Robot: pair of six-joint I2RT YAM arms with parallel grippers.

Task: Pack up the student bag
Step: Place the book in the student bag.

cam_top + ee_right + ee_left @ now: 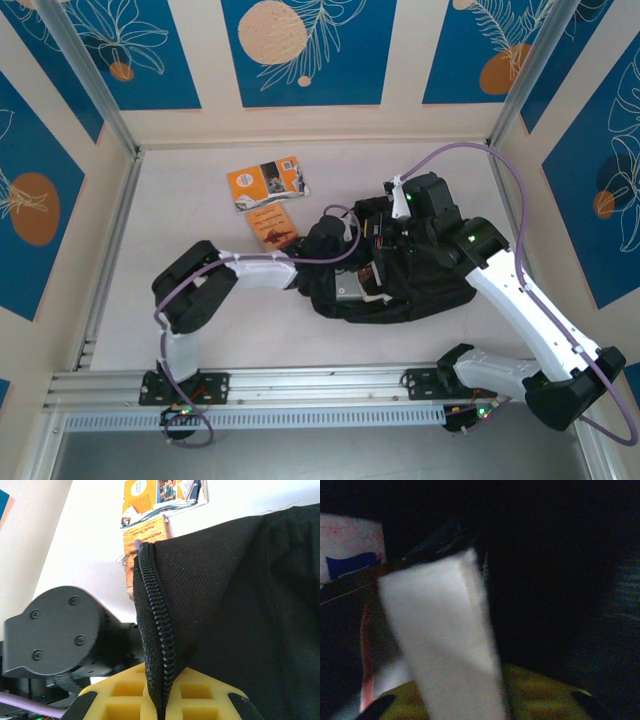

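The bag (420, 290) lies flat on the table (170, 210), black and slumped. Its long axis runs left to right, with the right end tilted a little toward the far wall. Its open mouth faces left and slightly away, toward two books just beyond that end. The orange book (267, 182) is the farther from the bag. The smaller brown-orange book (273, 227) lies between it and the bag's mouth, close to the fabric.

The right hand (160, 705) is clenched on the bag's zipper edge. The zipper (154, 625) runs straight down between its yellow pads (200, 700) and rises from them into a peak of black cloth that points toward the books. From above, this hand sits at the far side of the bag, over the opening.

The left arm (250, 272) reaches in from the bag's left end, and its wrist is at the mouth. The left hand (482, 705) is in the dark interior, and a pale, flat, blurred object (440, 645) stands up from between its fingertips (375, 707). I cannot tell whether the hand is gripping this object or has let it go. In the top view, a grey-white patch (352, 290) shows in the bag's mouth, just past the left wrist.
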